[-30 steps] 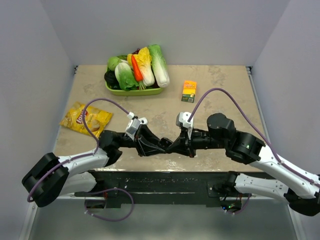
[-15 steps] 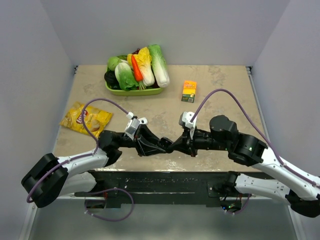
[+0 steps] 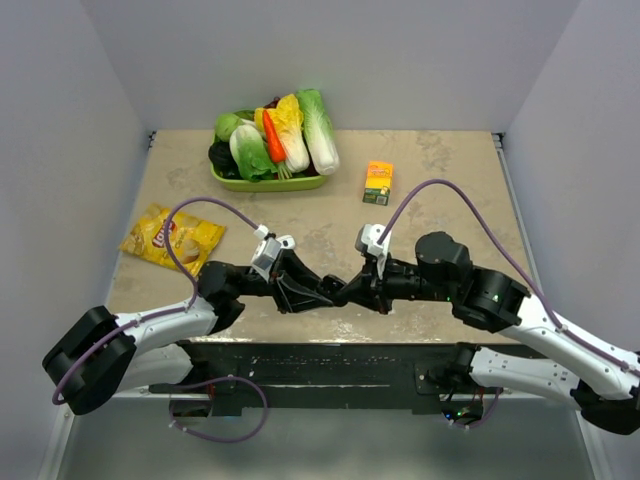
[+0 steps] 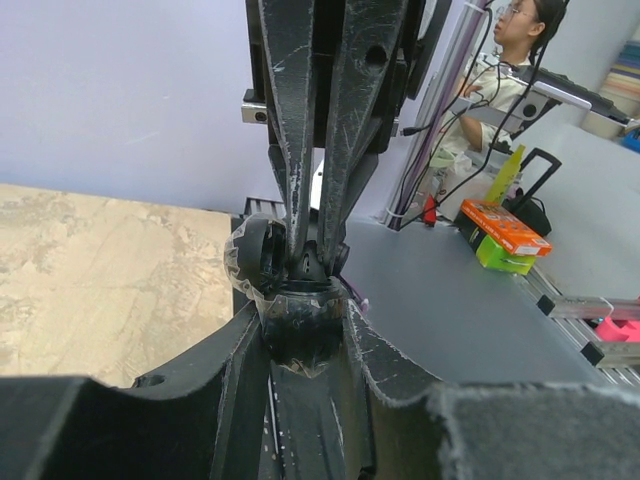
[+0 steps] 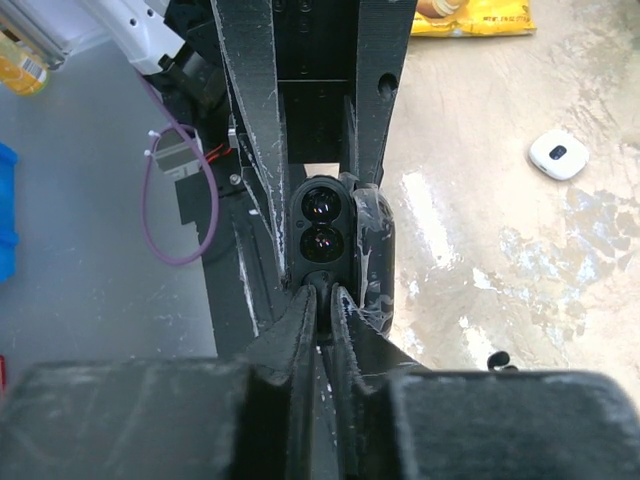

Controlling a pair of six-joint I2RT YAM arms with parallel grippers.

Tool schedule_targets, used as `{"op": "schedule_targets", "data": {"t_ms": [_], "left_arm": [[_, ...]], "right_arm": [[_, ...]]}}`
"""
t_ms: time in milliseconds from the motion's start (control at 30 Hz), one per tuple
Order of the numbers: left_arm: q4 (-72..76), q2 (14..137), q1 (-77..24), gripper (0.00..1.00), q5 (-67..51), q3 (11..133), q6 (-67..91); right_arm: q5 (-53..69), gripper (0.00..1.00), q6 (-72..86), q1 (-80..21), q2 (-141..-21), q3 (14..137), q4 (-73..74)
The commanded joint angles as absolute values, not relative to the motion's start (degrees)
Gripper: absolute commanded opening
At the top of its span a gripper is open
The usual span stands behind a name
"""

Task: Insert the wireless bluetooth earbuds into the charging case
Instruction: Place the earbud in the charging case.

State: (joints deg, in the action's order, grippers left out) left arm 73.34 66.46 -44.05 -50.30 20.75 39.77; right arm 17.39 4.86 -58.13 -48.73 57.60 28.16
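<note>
The black charging case (image 5: 322,228) hangs above the table's near middle, open side facing the right wrist camera. My left gripper (image 4: 300,300) is shut on it. Two glossy round black shapes sit in its hollows, one above the other; I cannot tell whether they are earbuds or bare wells. My right gripper (image 5: 323,290) is shut, its tips pressed against the case's lower end. A sliver of something dark shows between those tips, too small to name. In the top view the left gripper (image 3: 328,290) and right gripper (image 3: 346,293) meet tip to tip. A tiny black earbud (image 5: 497,360) lies on the table.
A small white rounded piece (image 5: 558,155) lies on the table beyond the case. A yellow chip bag (image 3: 170,238) is at the left, a green tray of vegetables (image 3: 268,180) at the back, and a small orange box (image 3: 378,182) at the back right.
The right arm drew back slightly to the right, then returned toward the case. The left arm kept still with the case in its grip.
</note>
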Motion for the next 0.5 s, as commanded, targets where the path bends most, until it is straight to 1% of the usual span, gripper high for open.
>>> {"op": "schedule_targets", "data": {"t_ms": [0, 100, 200, 267, 367, 400, 467], "left_arm": [[108.63, 66.27, -44.74, 0.00, -48.34, 23.47, 37.53], [108.54, 66.62, -44.74, 0.00, -48.08, 23.29, 37.18], [108.54, 66.71, -44.74, 0.00, -47.90, 22.68, 36.91], [108.20, 66.53, -44.74, 0.00, -47.38, 21.98, 36.04], [107.76, 66.71, -44.74, 0.00, -46.23, 21.10, 35.16], [107.58, 66.71, -44.74, 0.00, -45.88, 20.57, 34.98], [107.66, 66.88, -44.74, 0.00, -45.35, 20.04, 34.89]], "right_arm": [[13.54, 0.23, 6.32, -58.27, -47.73, 57.21, 26.63], [10.38, 0.34, 7.90, -58.27, -46.15, 58.00, 26.54], [7.14, 0.39, 10.53, -58.27, -43.86, 59.23, 25.76], [5.37, 0.41, 11.68, -58.27, -41.76, 60.29, 25.05], [-1.64, 0.44, 13.27, -58.27, -37.47, 63.10, 24.79], [-8.20, 0.45, 14.05, -58.27, -35.96, 63.02, 24.70], [-16.83, 0.48, 14.76, -58.27, -32.97, 60.66, 24.09]]}}
